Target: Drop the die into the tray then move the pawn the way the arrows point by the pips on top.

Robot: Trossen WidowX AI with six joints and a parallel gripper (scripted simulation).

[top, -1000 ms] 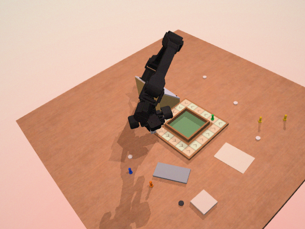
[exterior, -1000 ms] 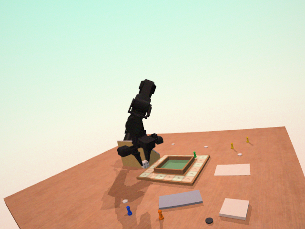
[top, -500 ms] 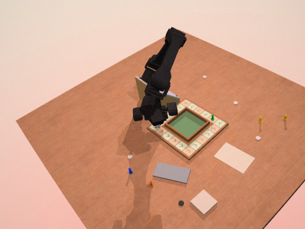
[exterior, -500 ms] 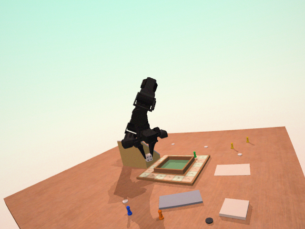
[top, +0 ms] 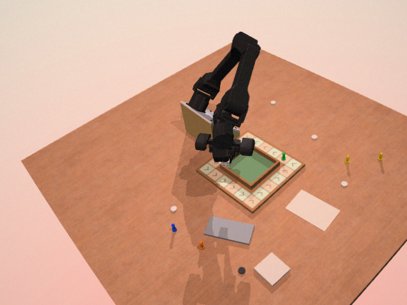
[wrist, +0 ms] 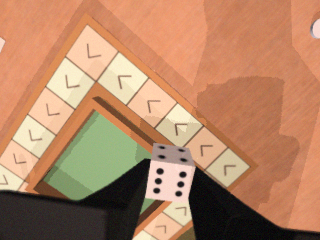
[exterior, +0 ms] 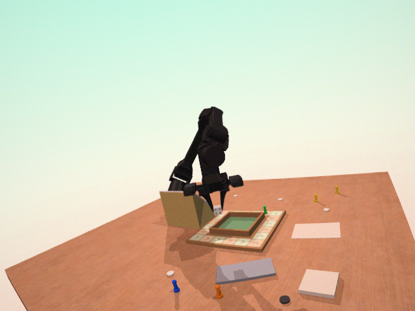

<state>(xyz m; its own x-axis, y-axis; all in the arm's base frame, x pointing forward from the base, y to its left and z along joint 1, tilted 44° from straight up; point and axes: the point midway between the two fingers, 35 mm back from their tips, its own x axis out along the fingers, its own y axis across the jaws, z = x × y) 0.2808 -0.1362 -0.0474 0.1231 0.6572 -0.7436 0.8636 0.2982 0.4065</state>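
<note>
My gripper [top: 226, 161] [exterior: 218, 207] [wrist: 169, 168] is shut on the white die [top: 226, 163] [exterior: 218, 210] [wrist: 170, 181] and holds it raised by the dice tray's left corner in the top view. In the wrist view, one die face shows six pips and another four. The tray [top: 256, 167] [exterior: 239, 223] [wrist: 95, 155] has a green floor and a brown rim. The board [top: 241, 193] [exterior: 242, 241] [wrist: 122, 78] rings it with arrow squares. The green pawn [top: 283, 156] [exterior: 264, 210] stands upright one square from the board's right corner in the top view.
A tan upright panel [top: 194, 122] [exterior: 181, 208] stands close behind the gripper, beside the board. A grey slab [top: 229, 229] [exterior: 246, 270], blue pawn [top: 173, 227] [exterior: 175, 286] and orange pawn [top: 201, 245] [exterior: 218, 291] are in front. Two yellow pawns stand to the right.
</note>
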